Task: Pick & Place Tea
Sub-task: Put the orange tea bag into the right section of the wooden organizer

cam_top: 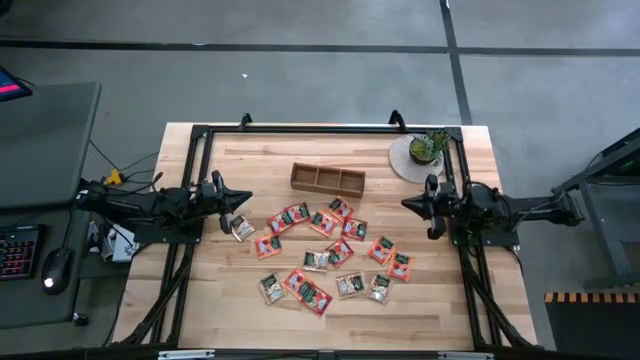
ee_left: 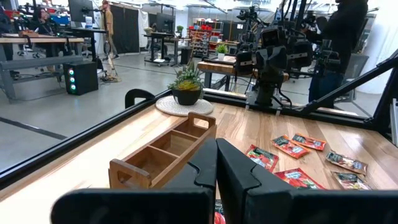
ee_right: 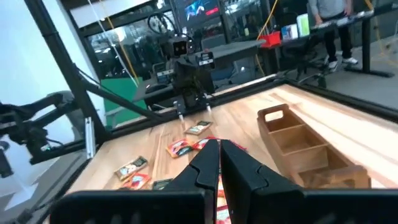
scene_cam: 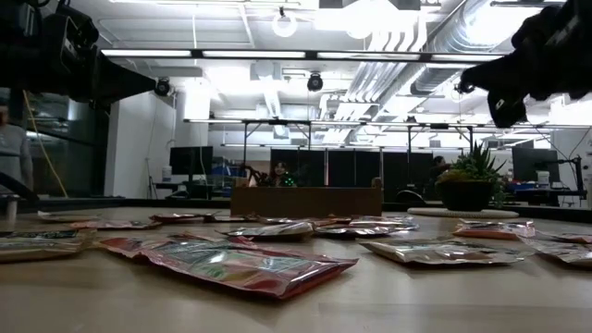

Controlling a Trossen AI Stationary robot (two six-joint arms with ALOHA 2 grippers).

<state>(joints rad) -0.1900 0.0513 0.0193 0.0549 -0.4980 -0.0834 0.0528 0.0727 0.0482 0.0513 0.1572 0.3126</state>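
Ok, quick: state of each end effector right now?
Left end effector: shut, holding nothing, raised at the table's left side.
Right end effector: shut, empty, at the right.

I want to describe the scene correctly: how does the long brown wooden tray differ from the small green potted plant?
The long brown wooden tray is low, box-shaped and divided into three empty compartments; the small green potted plant is taller, leafy, in a dark pot. The tray rests directly on the table, the plant on a round pale mat. Both stand at the table's far side.

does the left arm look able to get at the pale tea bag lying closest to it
Probably yes: the pale tea bag lies flat just beyond the left tool, apart from the other bags, with nothing between them.
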